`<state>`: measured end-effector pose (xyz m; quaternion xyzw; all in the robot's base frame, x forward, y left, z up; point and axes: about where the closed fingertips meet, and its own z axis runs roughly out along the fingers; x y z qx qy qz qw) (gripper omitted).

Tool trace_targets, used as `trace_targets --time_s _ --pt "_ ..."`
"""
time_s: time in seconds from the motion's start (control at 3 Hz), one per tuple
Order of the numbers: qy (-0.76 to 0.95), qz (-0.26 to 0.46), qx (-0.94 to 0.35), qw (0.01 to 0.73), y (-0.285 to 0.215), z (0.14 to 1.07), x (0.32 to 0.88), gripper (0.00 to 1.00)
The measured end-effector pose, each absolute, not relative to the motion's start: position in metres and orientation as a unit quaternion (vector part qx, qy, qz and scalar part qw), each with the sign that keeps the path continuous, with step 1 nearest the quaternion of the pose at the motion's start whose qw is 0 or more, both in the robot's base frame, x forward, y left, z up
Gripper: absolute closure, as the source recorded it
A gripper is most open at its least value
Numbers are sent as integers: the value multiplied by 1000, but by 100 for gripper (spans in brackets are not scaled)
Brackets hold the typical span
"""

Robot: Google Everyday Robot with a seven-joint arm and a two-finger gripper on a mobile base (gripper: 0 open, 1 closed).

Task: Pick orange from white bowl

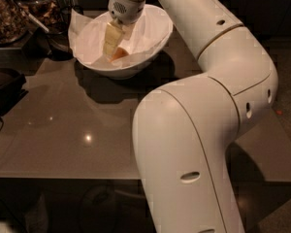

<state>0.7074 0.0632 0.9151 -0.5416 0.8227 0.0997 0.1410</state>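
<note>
White crinkled paper (87, 33) lines the white bowl (160, 33) on the tabletop (63, 130); my pincer (111, 51) is down inside that bowl, right against the orange (121, 55) lying near the bowl's middle; whether I grip it, I cannot tell; I judge the lift out of the bowl still left.

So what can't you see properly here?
Small round orange fruit: camera view, partly hidden by the pincer, which is down inside the wide white paper-lined bowl.
Grey table, right side: hidden by the big white arm.
Container of brown bits: cut off top left.
</note>
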Motion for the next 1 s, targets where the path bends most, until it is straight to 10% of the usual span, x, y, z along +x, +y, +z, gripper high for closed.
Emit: trace_targets --time_s 1.0 --pt "829 104 -538 110 63 885 708 36"
